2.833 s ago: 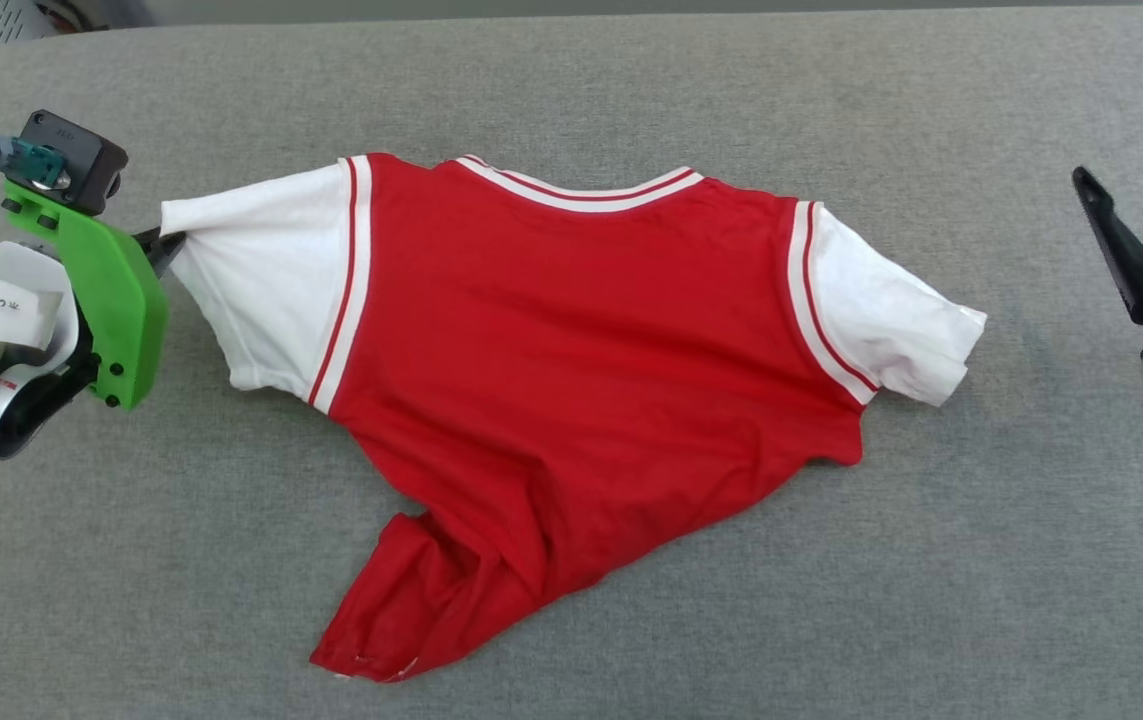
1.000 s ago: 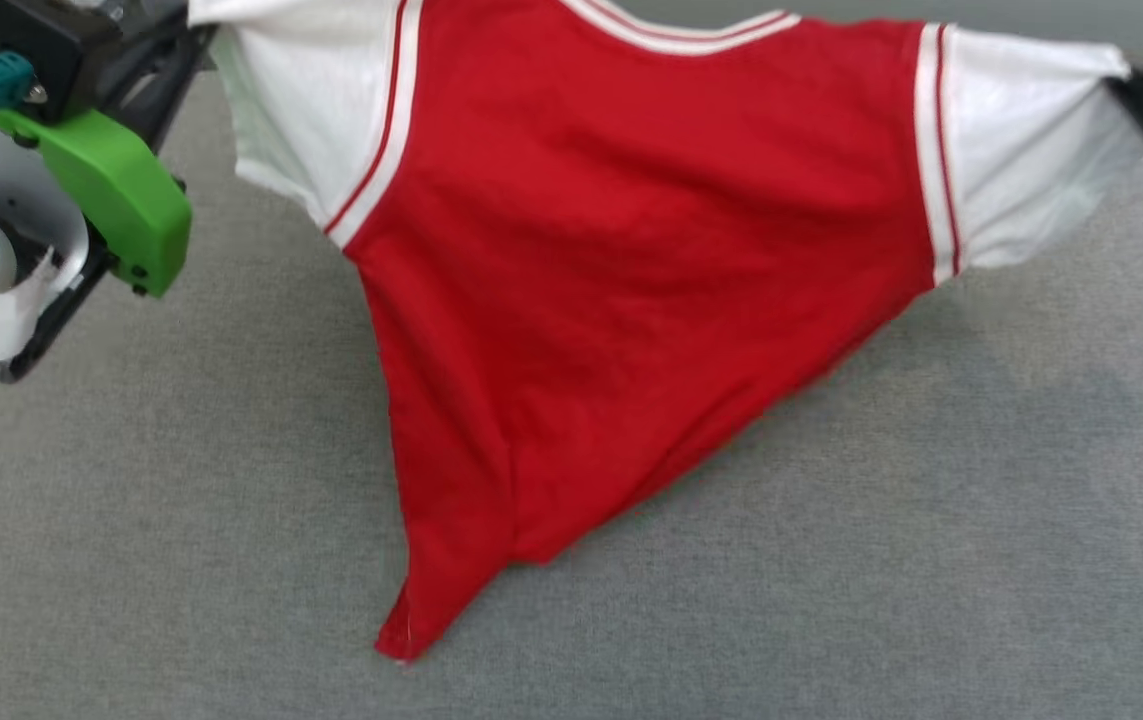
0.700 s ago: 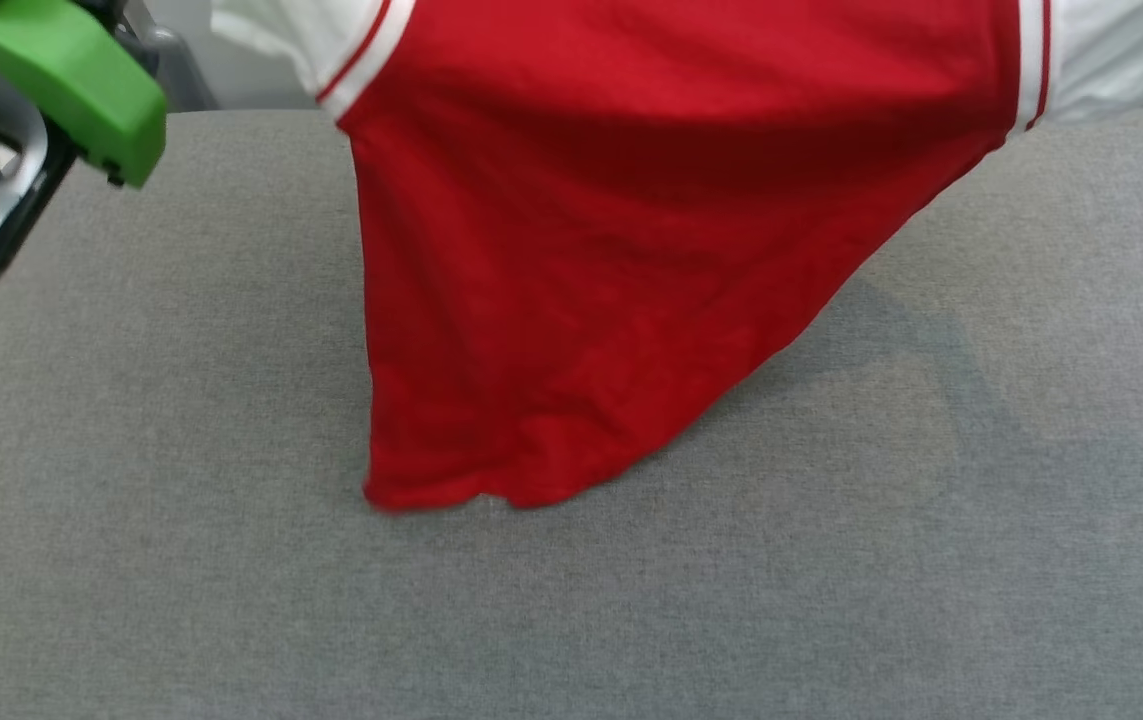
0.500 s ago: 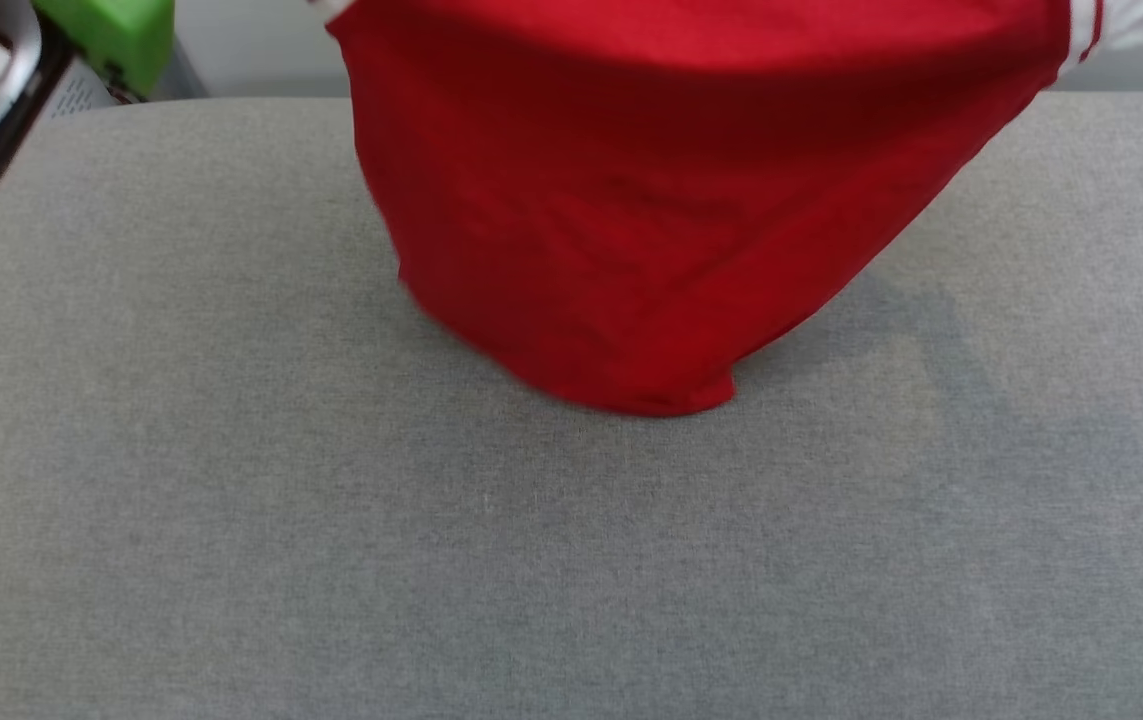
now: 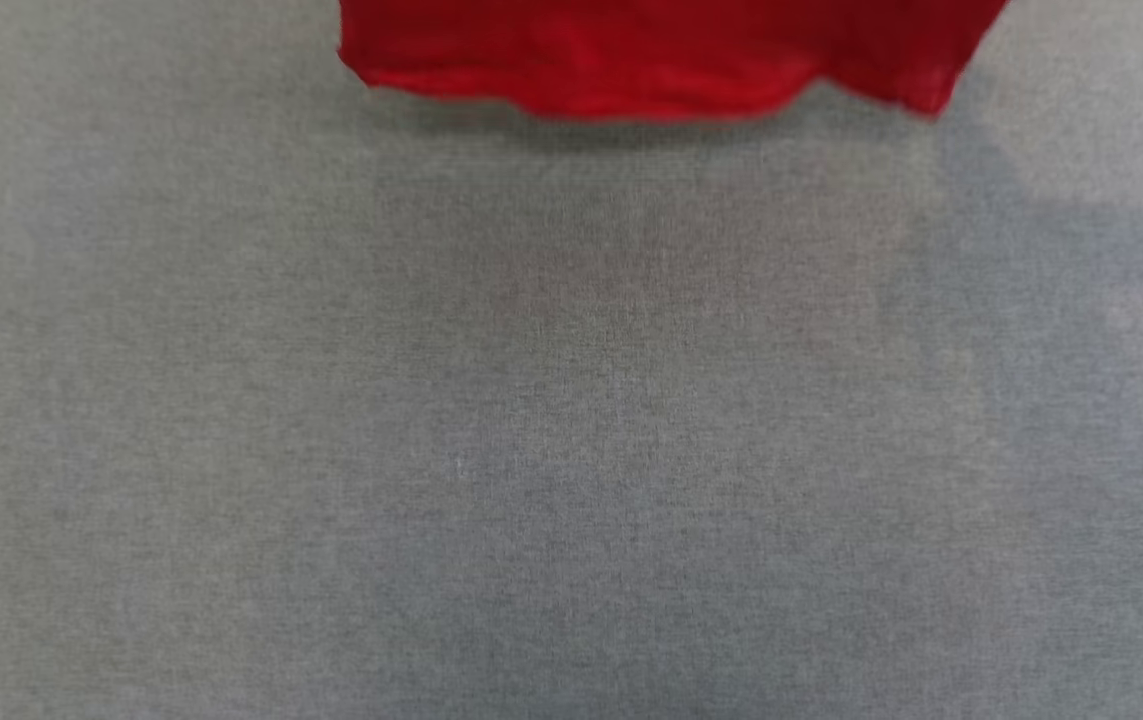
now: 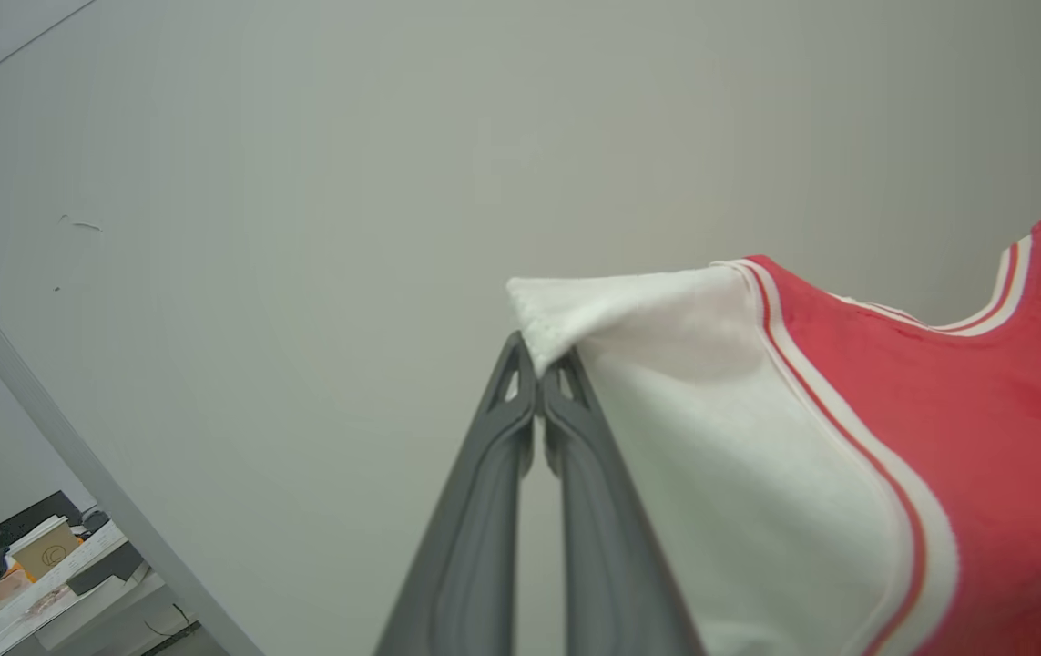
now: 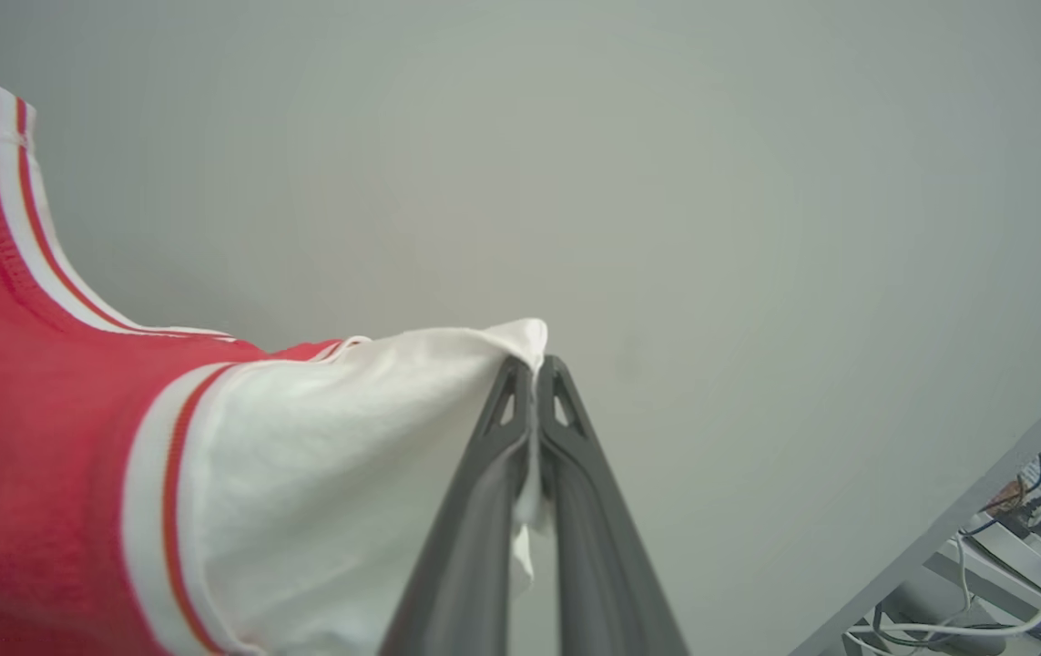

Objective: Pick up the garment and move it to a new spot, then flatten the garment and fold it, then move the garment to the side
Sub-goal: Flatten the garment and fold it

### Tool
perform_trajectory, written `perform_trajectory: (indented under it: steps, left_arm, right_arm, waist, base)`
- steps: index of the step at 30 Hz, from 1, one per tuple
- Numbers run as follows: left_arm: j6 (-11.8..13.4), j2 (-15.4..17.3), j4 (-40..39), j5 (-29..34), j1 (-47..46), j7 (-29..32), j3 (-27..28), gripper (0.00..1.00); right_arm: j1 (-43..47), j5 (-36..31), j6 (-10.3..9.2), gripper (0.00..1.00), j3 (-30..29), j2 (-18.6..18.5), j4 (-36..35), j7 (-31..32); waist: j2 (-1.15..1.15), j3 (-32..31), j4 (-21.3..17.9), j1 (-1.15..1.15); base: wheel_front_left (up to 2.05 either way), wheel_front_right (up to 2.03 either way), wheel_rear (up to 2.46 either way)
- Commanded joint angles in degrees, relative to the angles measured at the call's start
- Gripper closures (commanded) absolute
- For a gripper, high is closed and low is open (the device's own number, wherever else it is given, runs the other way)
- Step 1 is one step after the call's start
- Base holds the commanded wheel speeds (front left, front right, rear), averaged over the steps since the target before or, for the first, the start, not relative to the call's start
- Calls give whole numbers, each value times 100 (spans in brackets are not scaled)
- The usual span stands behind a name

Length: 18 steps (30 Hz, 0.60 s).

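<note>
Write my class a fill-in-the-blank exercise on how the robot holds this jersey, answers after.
1. The left gripper is shut on the tip of the garment's ____ sleeve.
2. The right gripper pinches the other ____.
3. In the head view, the red hem hangs over a ____ fabric surface.
Missing words: white, sleeve, grey.

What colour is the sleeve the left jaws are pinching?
White. The sleeve shows best in the left wrist view.
</note>
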Motion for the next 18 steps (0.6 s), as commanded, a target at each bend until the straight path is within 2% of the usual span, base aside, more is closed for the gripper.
perform_trajectory:
  steps: [1,10,18]
  left_arm:
    - [-45,-81,198,63,-262,-91,64,100]
    - [-328,-510,1386,183,-1053,-579,173,100]
    - [-540,-696,2023,95,-755,-971,67,100]
  right_arm:
    - [-319,-124,-4,100,70,53,167,-88]
    - [-1787,-459,-4,100,481,441,1494,-718]
    - [-1768,-212,-4,100,955,679,2129,-1222]
  waist:
    - [0,524,-82,-1]
    - [0,856,-70,-1]
    - [0,1015,-102,-1]
  base:
    - [0,0,0]
    - [0,0,0]
    - [0,0,0]
